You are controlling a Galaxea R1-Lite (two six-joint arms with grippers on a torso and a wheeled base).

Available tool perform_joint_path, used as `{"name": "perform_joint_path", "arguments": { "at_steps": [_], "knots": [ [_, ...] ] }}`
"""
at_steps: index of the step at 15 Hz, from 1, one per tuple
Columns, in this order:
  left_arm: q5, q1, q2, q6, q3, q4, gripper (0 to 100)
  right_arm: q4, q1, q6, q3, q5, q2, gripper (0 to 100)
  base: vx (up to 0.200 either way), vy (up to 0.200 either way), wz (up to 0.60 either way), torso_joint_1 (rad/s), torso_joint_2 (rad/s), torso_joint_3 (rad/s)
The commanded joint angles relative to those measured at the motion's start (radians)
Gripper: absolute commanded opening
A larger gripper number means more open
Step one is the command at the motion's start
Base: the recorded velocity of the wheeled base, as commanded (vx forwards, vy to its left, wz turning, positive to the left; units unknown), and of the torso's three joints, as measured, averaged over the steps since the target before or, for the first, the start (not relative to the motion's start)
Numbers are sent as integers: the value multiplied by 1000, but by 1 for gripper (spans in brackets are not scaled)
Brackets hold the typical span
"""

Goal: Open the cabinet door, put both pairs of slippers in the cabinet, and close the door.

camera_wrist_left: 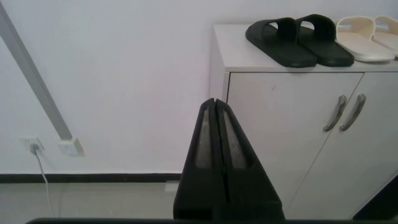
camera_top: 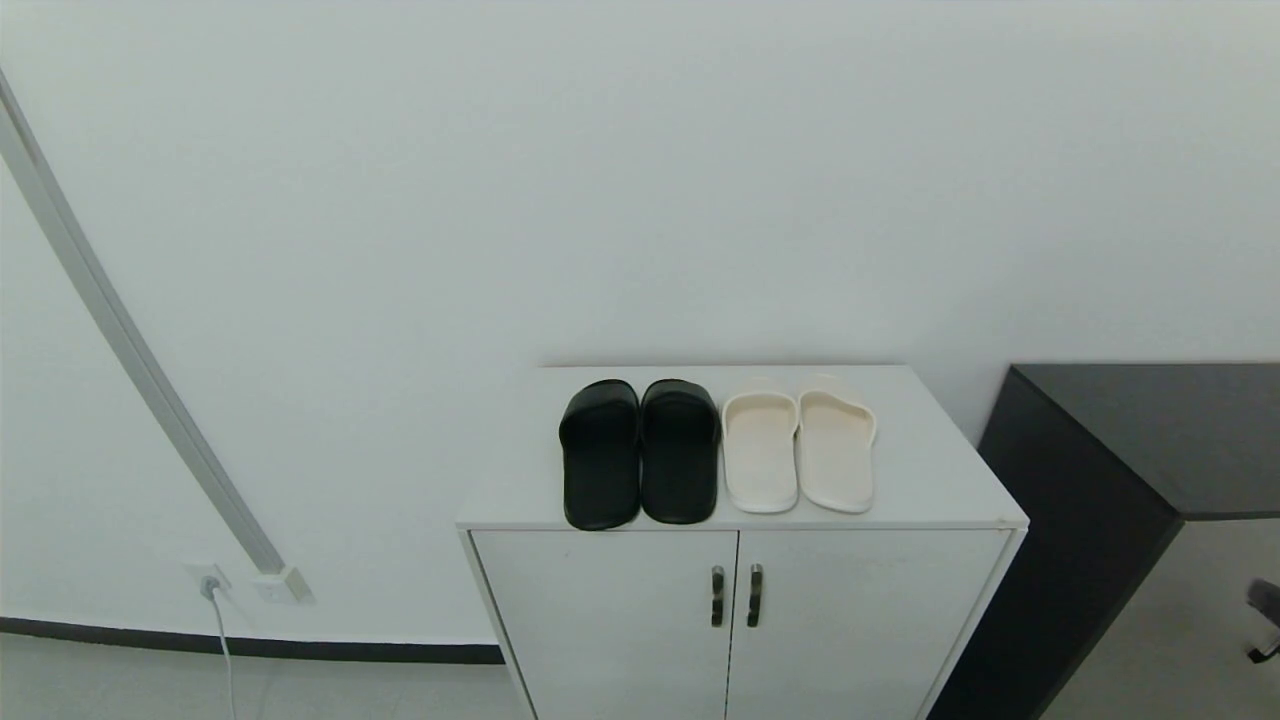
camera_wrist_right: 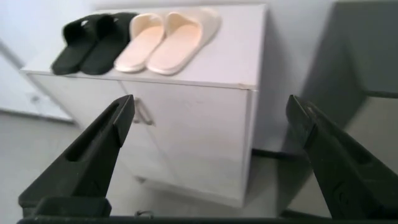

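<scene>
- The white cabinet is being faced from the front, and both of its doors are being kept shut – the left door and the right door are meeting at the middle
- The two handles are being shown as upright bars, just beside each other at that middle seam; their long axis is running vertically, so a grasp is being judged to need fingers closing across them sideways
- The black slippers and the cream slippers are being left on the cabinet top, the pairs side by side and nearly touching, heels toward the front edge, black on the robot's left
- The left gripper is being held with its fingers pressed together, low and off the cabinet's left front corner, well apart from the handles
- The right gripper is being held with its fingers spread wide, pointing at the cabinet's right front corner, also well apart from the handles
- In the head view the handles are lying a little to the right of centre, so the right arm is being judged the nearer – and its jaws are already being kept wide enough to take a bar
- A black table is standing just beside the cabinet on the right, which is being judged a limit on how far the right door can be swung
</scene>
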Motion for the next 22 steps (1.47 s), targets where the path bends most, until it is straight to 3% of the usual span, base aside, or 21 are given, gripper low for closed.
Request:
{"name": "perform_joint_path", "arguments": {
  "at_steps": [1, 3, 7, 16, 22],
  "knots": [
    [0, 0, 1, -1, 0, 0, 0, -77, 215, 83, -144, -74, 329, 100, 0, 0, 0, 0, 0, 0],
    [0, 0, 1, 0, 0, 0, 0, -77, 333, 141, -265, -163, 450, 100, 0, 0, 0, 0, 0, 0],
    [0, 0, 1, -1, 0, 0, 0, -77, 460, 207, -464, -311, 699, 100, 0, 0, 0, 0, 0, 0],
    [0, 0, 1, 0, 0, 0, 0, -154, 508, 270, -777, -621, 1122, 100, 0, 0, 0, 0, 0, 0],
    [0, 0, 1, 0, 0, 0, 0, -207, 505, 264, -952, -741, 1331, 100, 0, 0, 0, 0, 0, 0]
  ]
}}
